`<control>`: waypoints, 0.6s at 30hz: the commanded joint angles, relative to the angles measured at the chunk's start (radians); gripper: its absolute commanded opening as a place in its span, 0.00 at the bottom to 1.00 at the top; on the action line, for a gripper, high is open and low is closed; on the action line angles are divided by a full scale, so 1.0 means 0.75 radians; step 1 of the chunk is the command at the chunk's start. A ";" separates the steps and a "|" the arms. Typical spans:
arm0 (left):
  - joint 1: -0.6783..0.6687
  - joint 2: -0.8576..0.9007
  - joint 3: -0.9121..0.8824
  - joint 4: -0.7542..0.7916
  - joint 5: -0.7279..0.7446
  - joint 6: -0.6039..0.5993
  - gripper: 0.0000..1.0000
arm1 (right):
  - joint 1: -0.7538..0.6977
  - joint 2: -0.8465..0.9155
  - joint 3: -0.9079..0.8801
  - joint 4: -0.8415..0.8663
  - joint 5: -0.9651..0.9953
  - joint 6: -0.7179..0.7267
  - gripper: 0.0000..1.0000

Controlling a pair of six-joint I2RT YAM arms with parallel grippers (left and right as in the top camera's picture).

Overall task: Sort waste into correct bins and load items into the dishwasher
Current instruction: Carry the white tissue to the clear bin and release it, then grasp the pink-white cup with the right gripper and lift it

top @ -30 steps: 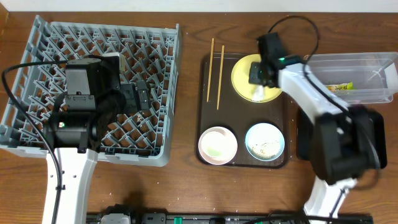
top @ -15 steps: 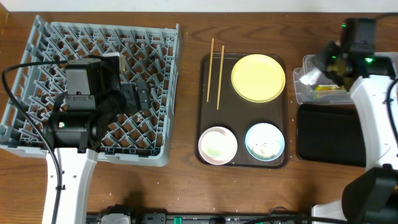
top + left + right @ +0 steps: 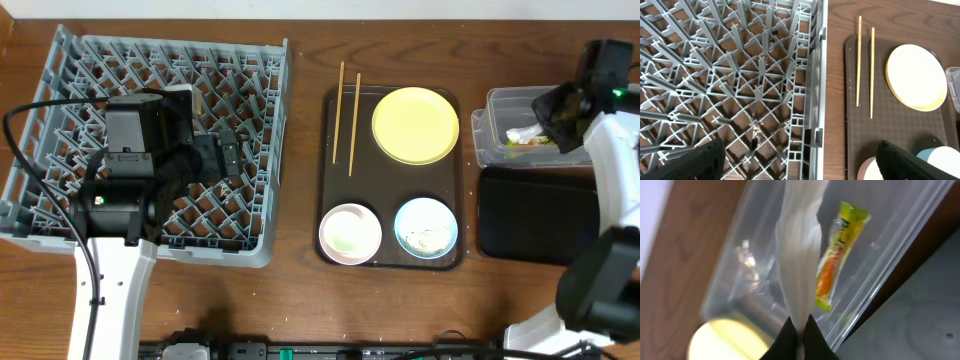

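My right gripper (image 3: 800,326) is shut on the long white crumpled paper piece (image 3: 799,250) and holds it over the clear plastic tub (image 3: 500,103); it also shows in the overhead view (image 3: 558,110). A green and yellow snack wrapper (image 3: 841,250) lies inside the tub. The flat black tray (image 3: 530,215) lies in front of the tub. The yellow plate (image 3: 415,124), white bowl (image 3: 349,233), light blue bowl (image 3: 426,228) with whitish scraps, and two chopsticks (image 3: 346,115) sit on the brown serving tray (image 3: 390,195). My left gripper (image 3: 800,165) is open above the grey dish rack (image 3: 60,90).
The rack is empty, partly hidden by my left arm. Bare wooden table lies between the rack and the serving tray and along the front edge.
My right arm has swung from the yellow plate to the right, carrying the white paper piece, and now holds it over the clear tub. The left arm has not moved.
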 commanded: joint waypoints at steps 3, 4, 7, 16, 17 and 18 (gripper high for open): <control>-0.002 0.006 0.021 -0.004 0.016 -0.007 0.98 | -0.016 0.087 -0.004 0.013 0.030 0.063 0.57; -0.002 0.006 0.021 -0.004 0.016 -0.007 0.98 | -0.016 0.084 -0.003 0.039 -0.003 0.060 0.61; -0.002 0.006 0.022 -0.004 0.016 -0.007 0.98 | -0.018 0.035 0.002 0.162 -0.222 -0.102 0.61; -0.002 0.006 0.022 0.002 0.017 -0.007 0.98 | 0.160 -0.220 0.002 0.308 -0.825 -0.822 0.56; -0.002 0.006 0.022 0.007 0.017 -0.008 0.98 | 0.203 -0.234 0.002 0.257 -0.825 -0.880 0.55; -0.002 0.006 0.021 0.004 0.020 -0.011 0.98 | 0.248 -0.242 0.002 0.202 -0.825 -0.927 0.53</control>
